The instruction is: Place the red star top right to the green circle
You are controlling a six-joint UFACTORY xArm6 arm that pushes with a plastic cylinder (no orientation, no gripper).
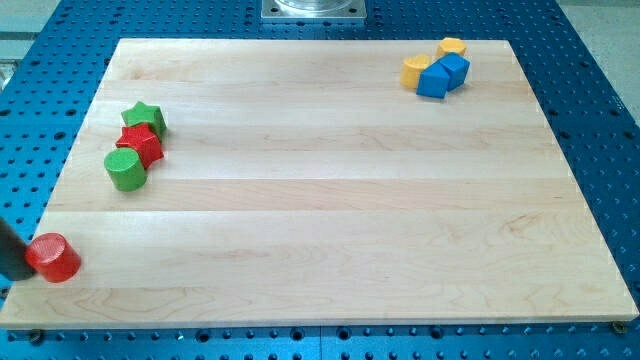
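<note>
nearest, at the desk's bottom left corner, my tip [28,272], a bare rod clamping nothing, touches the red cylinder [53,258]; next it must reach the red star [141,144], which sits beside the green circle [125,170].

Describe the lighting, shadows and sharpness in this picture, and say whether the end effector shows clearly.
Camera view: lighting is even and soft, with no harsh glare on the wooden board; shadows are short and faint, hugging the green circle and red star; blocks look sharp edge to edge; my tip enters as a dark, slightly blurred rod at the view's bottom left, against the red cylinder.
</note>
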